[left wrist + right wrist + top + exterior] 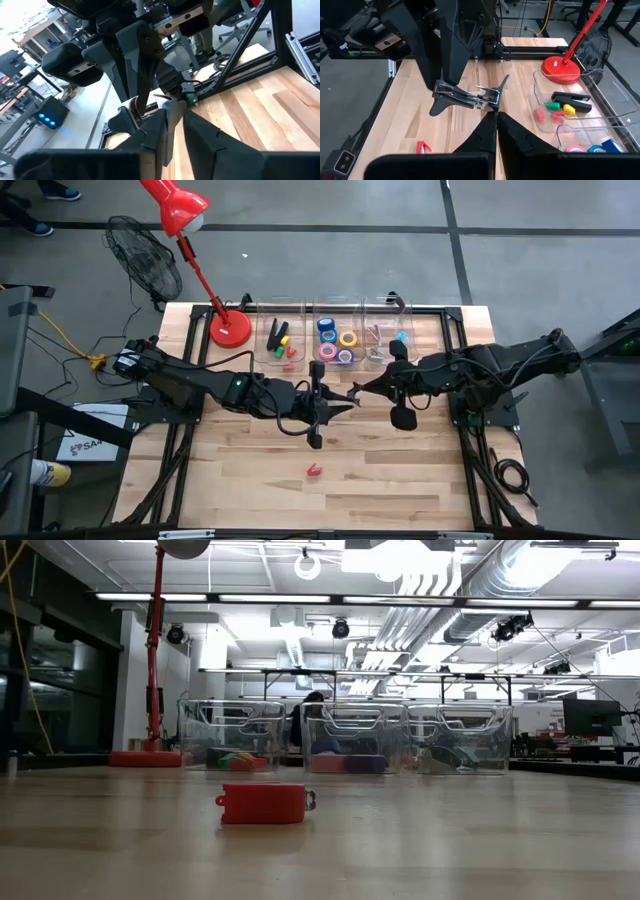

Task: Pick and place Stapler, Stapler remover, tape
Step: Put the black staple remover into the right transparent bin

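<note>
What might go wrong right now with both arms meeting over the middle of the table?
1. Both the left gripper and the right gripper appear to pinch the same silver metal tool in mid-air; a mistimed release could drop it.
2. The small red item lies on the table nearby, so a falling tool could knock it.

On the floor left of the table a white sheet [85, 442] bears dark letters, perhaps "SA", cut off by the frame. No other writing is legible.

Two dark, angular arms [200, 385] with black cables and black fingers [515, 132].
</note>
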`<move>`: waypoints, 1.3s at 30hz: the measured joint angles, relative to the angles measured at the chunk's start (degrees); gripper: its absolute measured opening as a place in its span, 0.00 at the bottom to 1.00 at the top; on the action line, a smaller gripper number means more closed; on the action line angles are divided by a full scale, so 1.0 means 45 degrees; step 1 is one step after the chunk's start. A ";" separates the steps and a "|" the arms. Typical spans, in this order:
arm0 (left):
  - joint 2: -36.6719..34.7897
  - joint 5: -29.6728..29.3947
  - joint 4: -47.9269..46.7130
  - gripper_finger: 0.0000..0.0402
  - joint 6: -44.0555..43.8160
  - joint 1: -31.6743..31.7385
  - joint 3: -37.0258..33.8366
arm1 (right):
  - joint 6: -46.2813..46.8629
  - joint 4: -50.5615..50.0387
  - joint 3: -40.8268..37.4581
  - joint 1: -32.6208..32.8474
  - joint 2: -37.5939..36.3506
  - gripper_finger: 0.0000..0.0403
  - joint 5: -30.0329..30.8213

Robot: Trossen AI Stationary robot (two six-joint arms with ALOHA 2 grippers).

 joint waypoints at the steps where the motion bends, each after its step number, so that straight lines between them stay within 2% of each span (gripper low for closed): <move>1: 0.0000 0.0003 0.0000 0.17 -0.0019 0.0000 0.0000 | 0.0000 0.0009 0.0000 0.0000 0.0002 0.00 0.0005; 5: 0.0000 -0.0156 -0.0003 0.25 -0.0277 0.0000 0.0000 | 0.0029 0.0005 0.0000 0.0000 0.0002 0.00 0.0116; 12: -0.0141 -0.2759 -0.0584 0.36 -0.0322 -0.0015 0.0001 | 0.1015 -0.1248 0.0000 -0.0123 0.0002 0.00 0.1334; 21: -0.0774 -0.5469 -0.2181 0.39 -0.0704 -0.0015 0.0005 | 0.3391 -0.3332 0.0000 -0.1300 0.0002 0.00 0.2055; 26: -0.1296 -0.6491 -0.3890 0.39 -0.1312 -0.0015 0.0007 | 0.4889 -0.4808 -0.0002 -0.2613 0.0002 0.00 0.2308; 29: -0.1600 -0.6699 -0.5129 0.39 -0.2203 -0.0005 0.0015 | 0.5283 -0.4945 -0.0279 -0.3514 -0.0008 0.00 0.2225; 39: -0.2235 -0.6722 -1.0048 0.39 -0.5957 -0.0003 -0.0010 | 0.6001 -0.4068 -0.2490 -0.7271 0.0002 0.00 0.0445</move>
